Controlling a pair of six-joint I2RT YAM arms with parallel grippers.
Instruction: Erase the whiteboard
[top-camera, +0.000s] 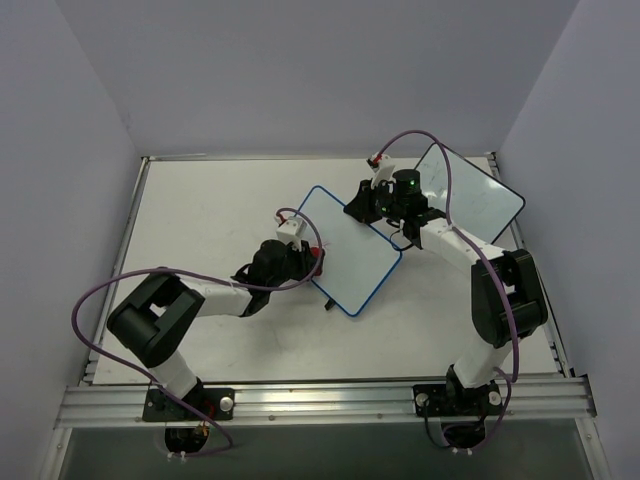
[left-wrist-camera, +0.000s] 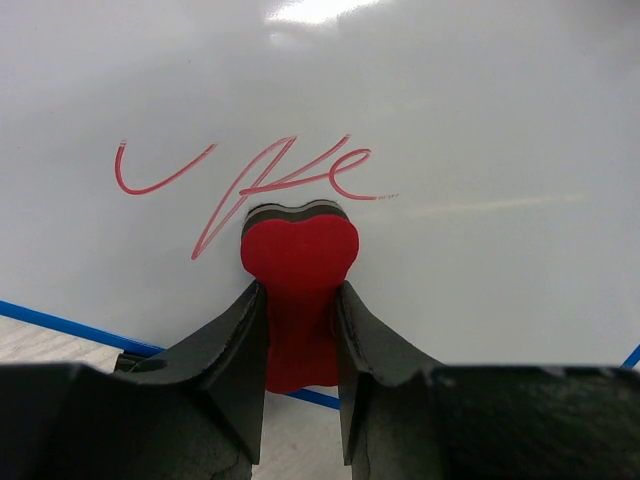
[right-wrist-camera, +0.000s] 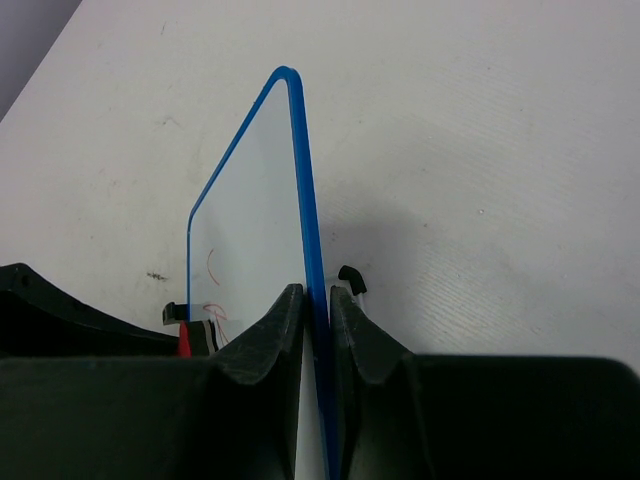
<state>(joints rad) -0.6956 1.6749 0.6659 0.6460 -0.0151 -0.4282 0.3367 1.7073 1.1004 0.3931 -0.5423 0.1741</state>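
Note:
The blue-framed whiteboard (top-camera: 350, 255) lies tilted mid-table, lifted on its far right side. Red marker scribbles (left-wrist-camera: 250, 178) are on its surface (left-wrist-camera: 460, 120). My left gripper (top-camera: 308, 262) is shut on a red heart-shaped eraser (left-wrist-camera: 298, 262) with a grey felt face. The felt presses on the board just below the scribbles. My right gripper (top-camera: 378, 212) is shut on the board's blue edge (right-wrist-camera: 305, 200), one finger on each side. In the right wrist view the eraser (right-wrist-camera: 186, 338) and faint red marks (right-wrist-camera: 212, 268) show to the left of my right fingers.
A second whiteboard with a dark frame (top-camera: 472, 195) lies at the back right, partly under the right arm. A small black piece (right-wrist-camera: 351, 277) sits on the table at the near edge of the held board. Grey walls enclose the table on three sides.

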